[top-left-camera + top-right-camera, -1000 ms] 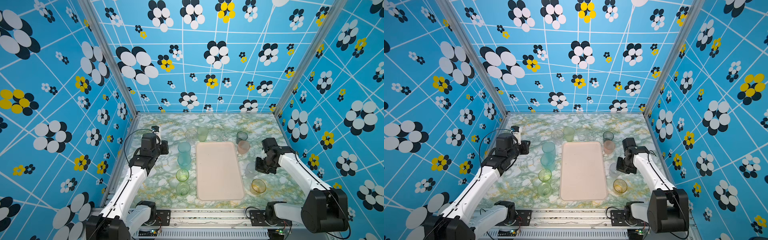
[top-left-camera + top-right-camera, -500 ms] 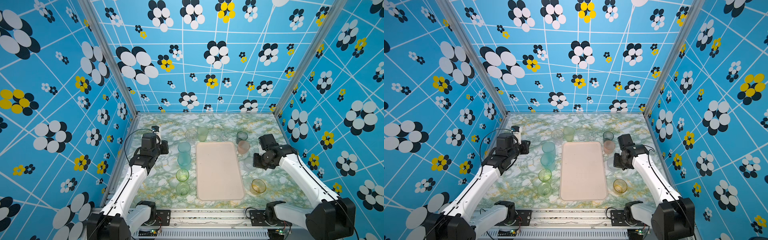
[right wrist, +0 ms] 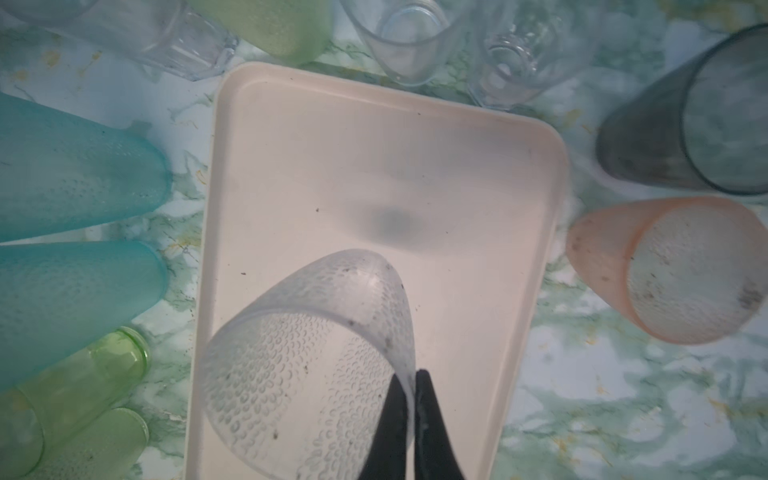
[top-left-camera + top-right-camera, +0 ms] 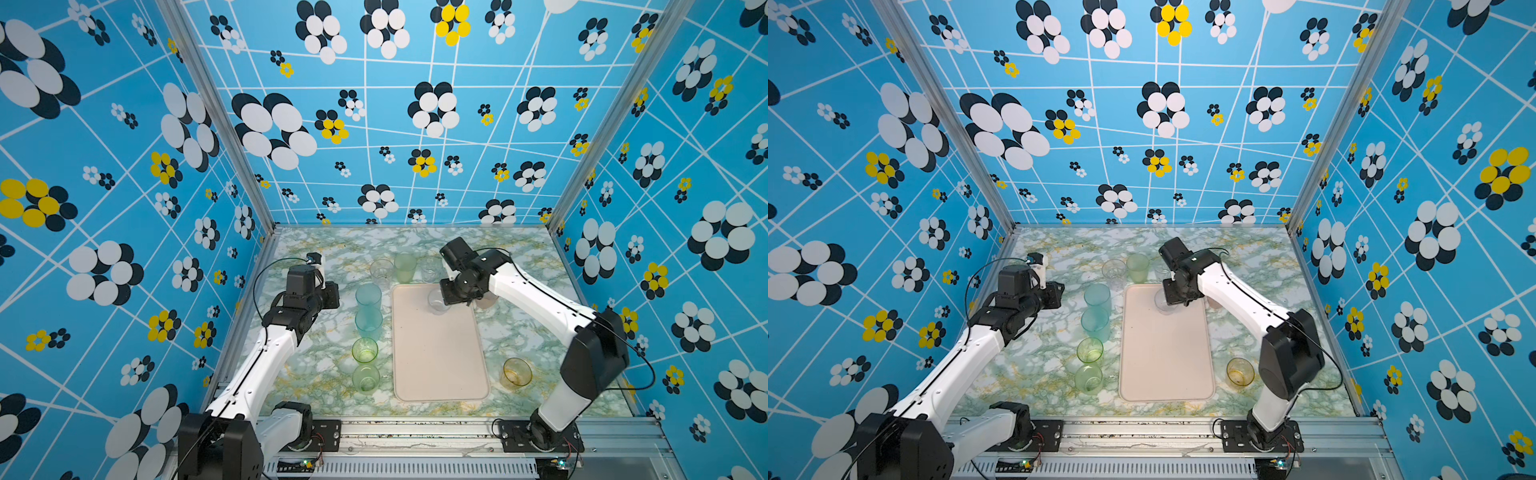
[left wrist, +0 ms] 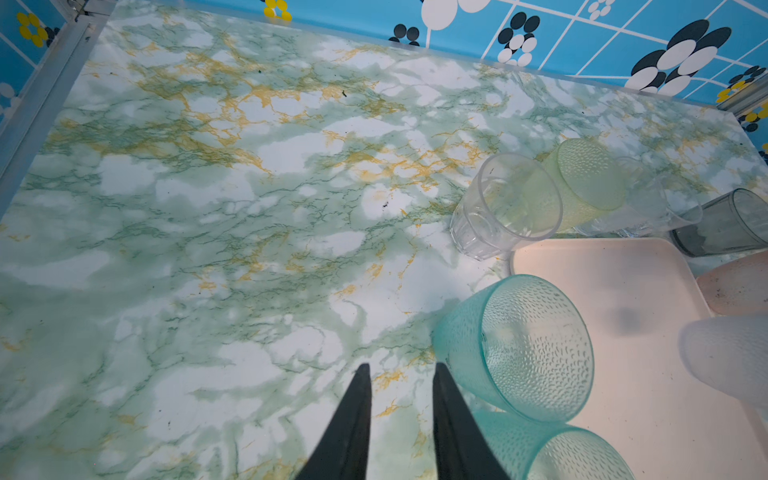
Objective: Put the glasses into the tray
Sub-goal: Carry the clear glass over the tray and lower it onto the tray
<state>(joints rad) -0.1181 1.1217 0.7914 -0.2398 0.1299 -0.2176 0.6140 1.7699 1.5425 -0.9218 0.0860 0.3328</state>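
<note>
Glasses, clear and tinted, stand upright on the green-and-gold marbled surface around the tray, each of these outside its rim. The tray, cream-pink with rounded corners, lies in the middle of the surface, its long sides running from the near edge toward the far edge. My right hand reaches in from the right edge and pinches the rim of a clear dimpled glass: one finger sits inside the wall, one outside, pressed tight on it. That glass hangs tilted over the far end of the tray; I cannot tell whether its base touches the tray floor. My left hand is held over bare surface between the left edge and the tray, fingers a little spread with nothing between them. Just beside it, two teal glasses stand close together along the tray's left side. Further toward the near edge come a lime glass and a pale green glass. Between the tray and the far edge I see a row: a clear faceted glass, a tall light-green glass, more clear ones, and a smoky grey glass toward the right. A pink glass stands just beside the tray's right side, partly hidden by my right arm in both top views. An amber glass stands alone toward the near right corner, apart from the tray.
</note>
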